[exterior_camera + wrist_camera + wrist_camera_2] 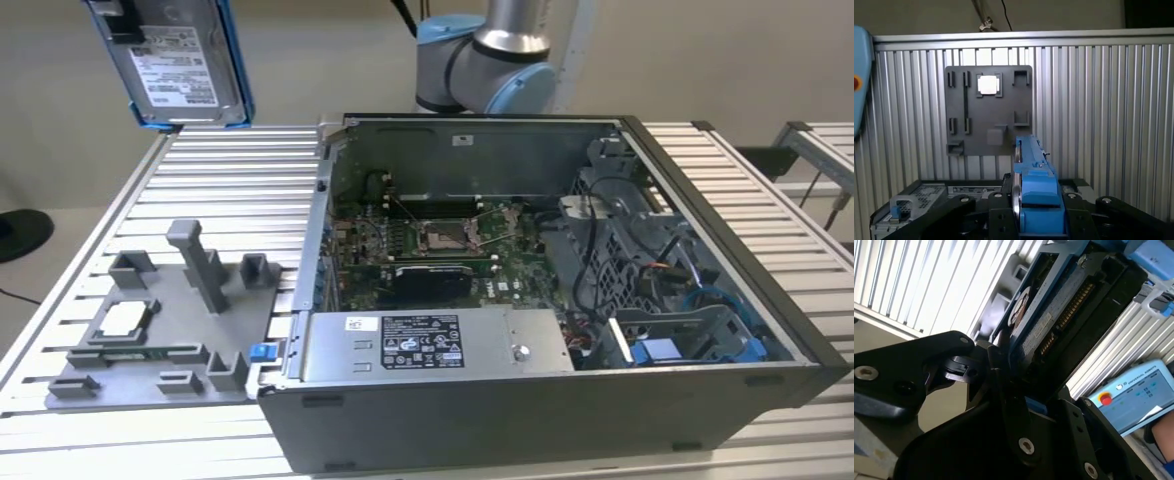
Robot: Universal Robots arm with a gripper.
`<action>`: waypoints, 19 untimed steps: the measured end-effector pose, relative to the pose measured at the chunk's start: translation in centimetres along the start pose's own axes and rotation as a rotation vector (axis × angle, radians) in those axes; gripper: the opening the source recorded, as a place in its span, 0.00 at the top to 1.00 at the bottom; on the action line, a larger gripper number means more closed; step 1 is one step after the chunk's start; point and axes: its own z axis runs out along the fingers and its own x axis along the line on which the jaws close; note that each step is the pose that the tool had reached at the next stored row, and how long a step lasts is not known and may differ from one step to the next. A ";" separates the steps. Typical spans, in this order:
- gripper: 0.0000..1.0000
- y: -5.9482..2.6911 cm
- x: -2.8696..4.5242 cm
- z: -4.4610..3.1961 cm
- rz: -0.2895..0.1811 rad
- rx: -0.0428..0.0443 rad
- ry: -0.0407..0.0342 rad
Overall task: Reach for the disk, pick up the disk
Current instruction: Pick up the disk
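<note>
The disk point(180, 55) is off the bench point(227, 170) and in the air at the upper corner of the exterior view's left. Its white label faces that camera, and its blue bracket frames both long edges. It touches nothing on the bench and is well apart from the computer case point(534, 400).

The end effector point(1036, 212) is clenched on the disk. In the first wrist view the black fingers point(1001, 215) sit on either side of the blue bracket, and the disk appears edge-on between them. In the second wrist view the disk's underside shows, with its circuit board and connector row running away from the clamping point.

Below the disk, in the first wrist view, lies a grey fixture plate point(989, 110) flat on the slatted bench — a small square silver chip point(989, 85) sits in one of its recesses. In the exterior view the plate is just beside the case, on that view's left.

The case lies on its side with the cover off, exposing the motherboard point(427, 240). The arm point(487, 60) rises behind the case. A light blue teach pendant point(1134, 395) with a red button shows in the second wrist view.
</note>
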 end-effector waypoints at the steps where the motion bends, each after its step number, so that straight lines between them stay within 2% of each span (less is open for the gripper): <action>1: 1.00 -0.45 -0.02 0.01 0.000 0.0000 0.0000; 19: 1.00 -8.58 -0.36 0.14 0.000 0.0000 0.0000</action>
